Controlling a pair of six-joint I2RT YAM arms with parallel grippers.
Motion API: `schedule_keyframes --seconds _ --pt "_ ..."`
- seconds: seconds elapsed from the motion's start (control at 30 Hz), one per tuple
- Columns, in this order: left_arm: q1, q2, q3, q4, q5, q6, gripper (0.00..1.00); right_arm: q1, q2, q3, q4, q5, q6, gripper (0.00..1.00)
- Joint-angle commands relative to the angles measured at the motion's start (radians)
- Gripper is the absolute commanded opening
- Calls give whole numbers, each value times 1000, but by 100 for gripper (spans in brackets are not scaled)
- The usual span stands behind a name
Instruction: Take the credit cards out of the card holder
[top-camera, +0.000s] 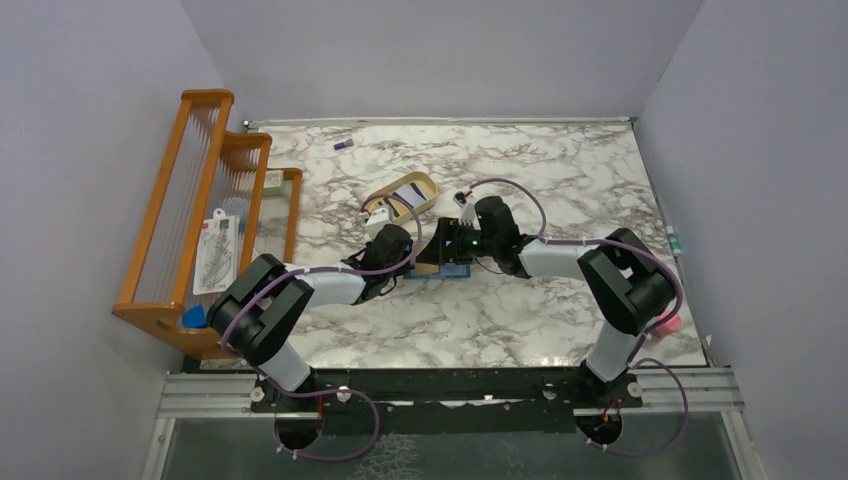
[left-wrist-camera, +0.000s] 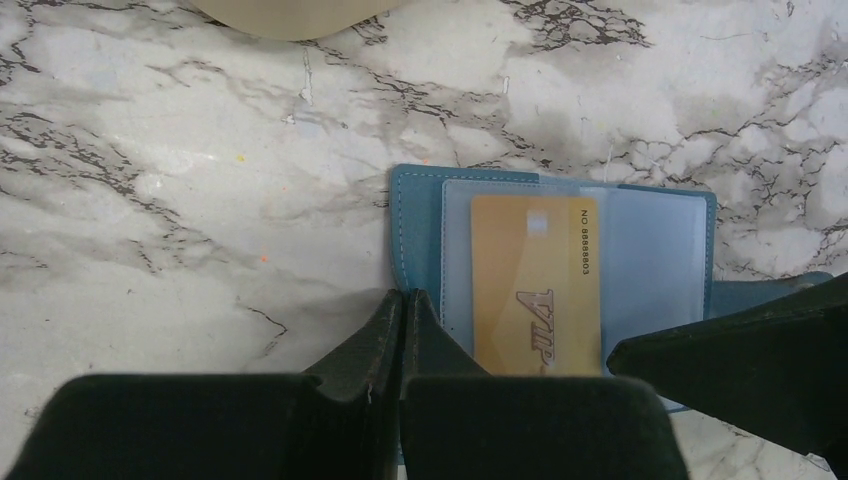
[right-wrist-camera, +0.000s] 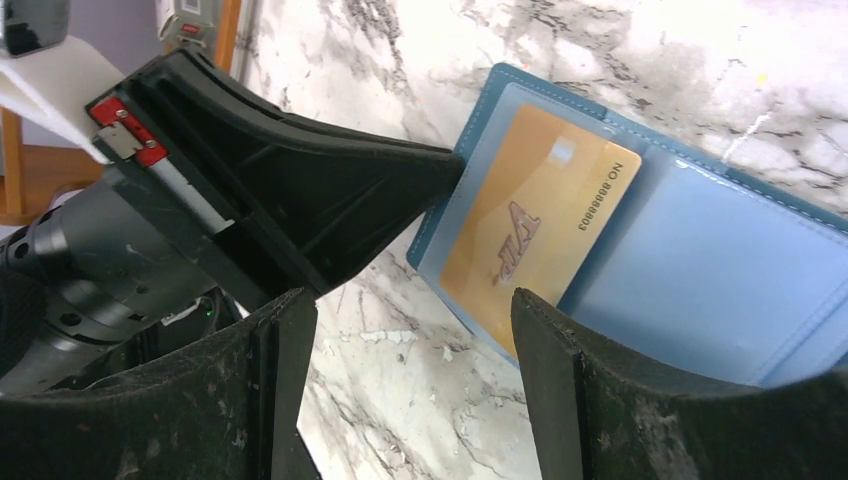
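Observation:
The teal-blue card holder (left-wrist-camera: 418, 225) lies open and flat on the marble table, showing as a blue patch (top-camera: 458, 270) between the two arms from above. A gold credit card (left-wrist-camera: 535, 285) marked VIP sits in its clear left pocket (right-wrist-camera: 530, 230). My left gripper (left-wrist-camera: 403, 297) is shut, with its tips resting on the holder's left border beside that card. My right gripper (right-wrist-camera: 412, 320) stands open just off the holder's near edge (right-wrist-camera: 700, 270). One of its fingers (right-wrist-camera: 545, 340) hangs over the card's end and nothing is between the jaws.
A tan oval tray (top-camera: 400, 195) with striped items in it sits just behind the grippers, and its rim (left-wrist-camera: 290, 15) shows in the left wrist view. A wooden rack (top-camera: 200, 220) stands along the left side. A small purple item (top-camera: 343, 145) lies at the back.

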Motion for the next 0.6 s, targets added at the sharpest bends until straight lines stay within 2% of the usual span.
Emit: schedule_keyframes --seconds 0.0,0.23,0.43,0.57 --pt "-3 39 -44 -67 14 9 0 -5 12 -28 -22 64 -3 77" --pt "-1 45 -56 -55 23 6 0 -40 -9 -63 22 97 -8 77" --pt "-2 48 -52 -51 29 5 0 -60 53 -55 63 39 14 77" --pt "-2 49 -51 -51 30 5 0 -60 97 -75 179 -37 62 77"
